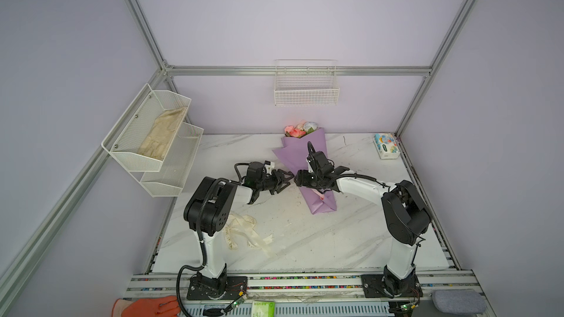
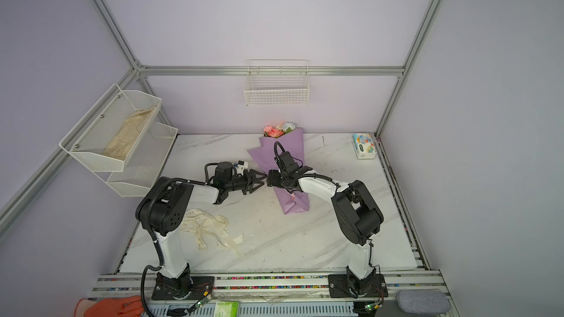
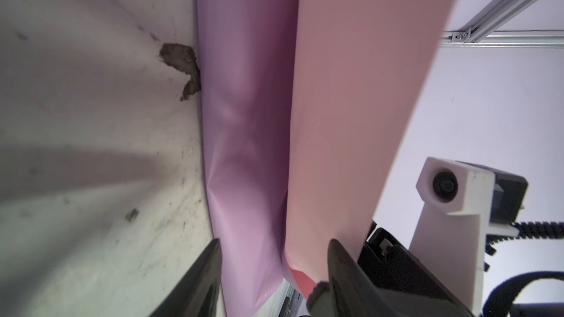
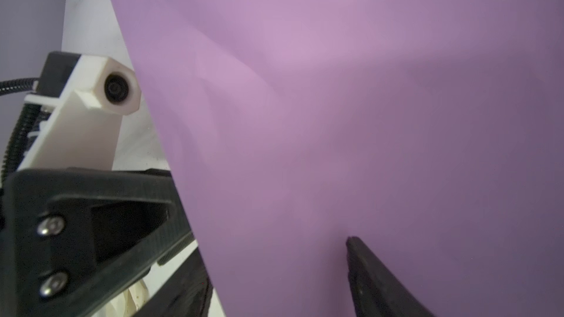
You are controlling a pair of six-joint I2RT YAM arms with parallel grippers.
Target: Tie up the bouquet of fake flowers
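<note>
- Though no ribbon binds it yet, bouquet of fake flowers (image 1: 294,154) lies on worktop (image 1: 335,239), blooms toward far wall, long axis running far to near.
- Left pincer (image 1: 286,179): jaws apart, astride cone's left edge.
- Right pincer (image 1: 297,179): jaws apart, reaching over cone from right.
- Cream ribbon (image 1: 244,233): loose, well apart from the bouquet, left arm nearer.

The marble table (image 1: 335,239) bears bouquet (image 1: 294,155), cream ribbon (image 1: 244,233) and tissue pack (image 1: 386,146).
</note>
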